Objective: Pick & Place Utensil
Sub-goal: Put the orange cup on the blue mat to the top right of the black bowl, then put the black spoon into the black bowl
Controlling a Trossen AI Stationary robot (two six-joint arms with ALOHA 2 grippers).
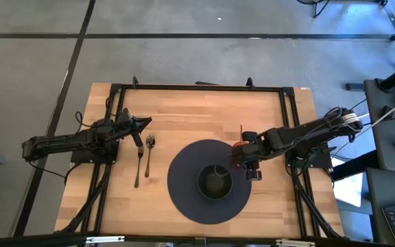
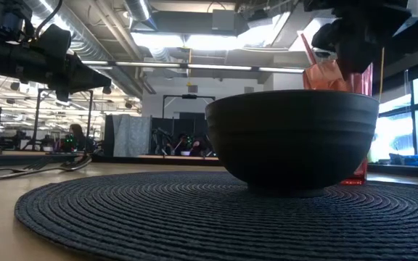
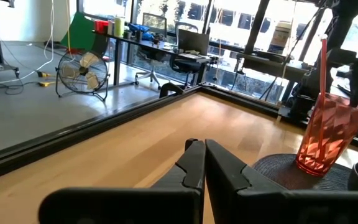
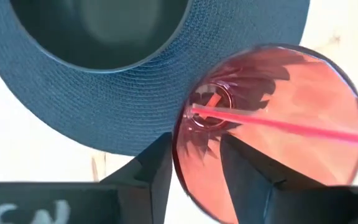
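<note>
A fork (image 1: 138, 165) and a spoon (image 1: 149, 152) lie side by side on the wooden table, left of a round dark placemat (image 1: 184, 195). A dark bowl (image 1: 214, 182) stands on the mat. A red translucent cup (image 1: 239, 152) with a red straw (image 3: 322, 65) stands at the mat's right far edge. My right gripper (image 1: 243, 160) comes down on the cup's rim from above. My left gripper (image 1: 145, 124) is shut and empty, in the air just beyond the far ends of the fork and spoon. My right gripper has the cup's rim wall (image 4: 176, 163) between its two fingers, one finger (image 4: 151, 171) outside the cup and one (image 4: 247, 177) inside it. The fingers point down from above. The cup stands about upright, its base (image 3: 312, 167) at the mat's edge.
A black frame (image 1: 197, 87) runs around the tabletop's far edge and sides. Bare wood lies beyond the mat and at the table's near left. The bowl (image 2: 292, 138) stands close beside the cup (image 2: 332, 76).
</note>
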